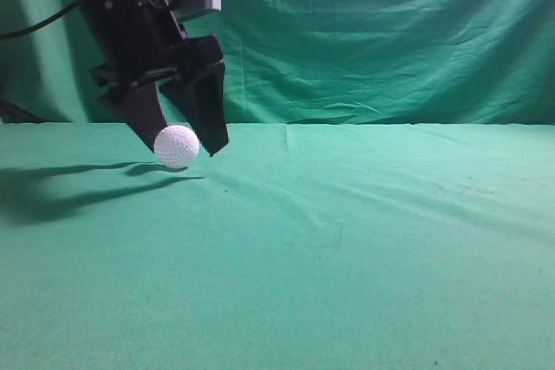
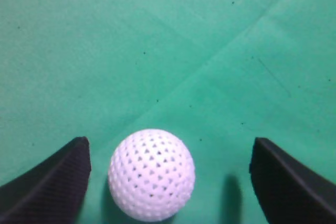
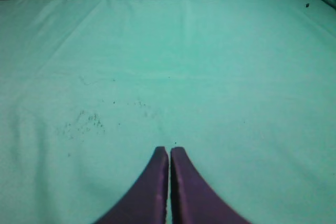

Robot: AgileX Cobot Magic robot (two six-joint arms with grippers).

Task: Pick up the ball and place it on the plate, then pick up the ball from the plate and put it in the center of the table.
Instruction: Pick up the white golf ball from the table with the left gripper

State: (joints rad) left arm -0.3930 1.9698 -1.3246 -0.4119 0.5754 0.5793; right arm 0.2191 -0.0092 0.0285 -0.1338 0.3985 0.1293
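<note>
Right tool: the dark, purplish tool [image 3: 169,153] shows in its own wrist view only, its two fingertips pressed together with just a hairline between them, clenched on nothing, above bare green cloth.
Surface: a wrinkled green cloth-covered surface [image 1: 347,257] fills the near and middle ground in the exterior view.
Ball: the small white dimpled plastic ball [image 1: 177,146] sits left of centre; in the left wrist view the ball [image 2: 151,174] lies between the two fingers, closer to the left one, with cloth visible on both sides.
Left tool: the black tool [image 1: 186,140] is tilted down over the ball, fingers spread wide around it, released; whether either finger touches the ball cannot be told.
Backdrop: a creased green fabric curtain [image 1: 390,32] hangs behind.
</note>
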